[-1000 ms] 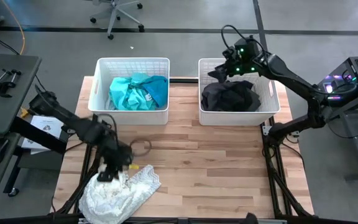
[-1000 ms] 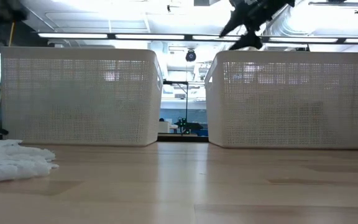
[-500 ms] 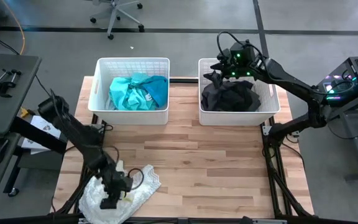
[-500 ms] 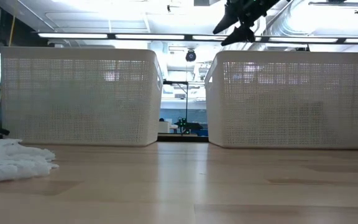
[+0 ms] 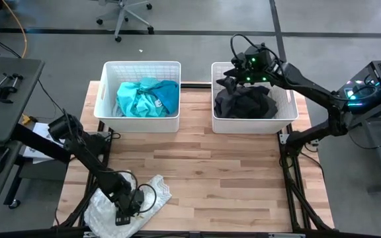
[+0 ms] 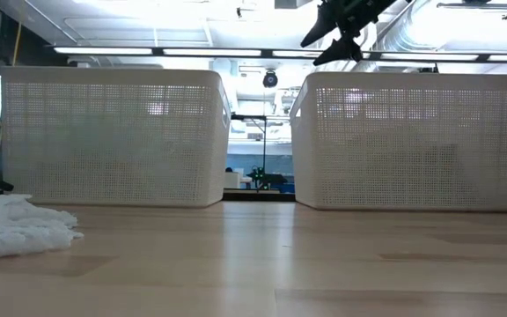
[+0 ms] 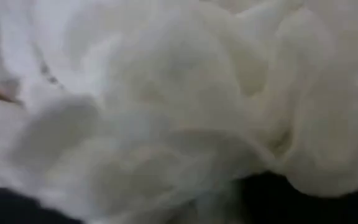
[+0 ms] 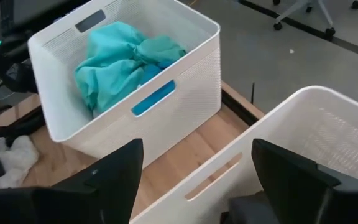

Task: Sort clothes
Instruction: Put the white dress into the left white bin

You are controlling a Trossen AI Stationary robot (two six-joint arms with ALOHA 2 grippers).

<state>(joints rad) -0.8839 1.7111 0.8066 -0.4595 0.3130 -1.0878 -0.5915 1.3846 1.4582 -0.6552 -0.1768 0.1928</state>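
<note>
A white lacy garment (image 5: pixel 126 201) is heaped at the left front corner of the pale wooden table (image 5: pixel 223 178). The left gripper (image 5: pixel 123 213) is pressed down into it; whether its fingers grip cannot be told. Teal and blue clothes (image 5: pixel 147 97) are held in the left basket (image 5: pixel 104 92), dark ones (image 5: pixel 245 102) in the right basket (image 5: pixel 290 106). The right gripper (image 5: pixel 232 74) is spread wide above that basket's back left corner. Grey floor and an office chair (image 5: pixel 121 13) are seen beyond.

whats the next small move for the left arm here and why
Probably close the left gripper on the white lacy garment and lift. It is pressed down into that heap at the table's near left edge, the last garment outside the baskets. The right gripper hangs open over the dark clothes.
</note>
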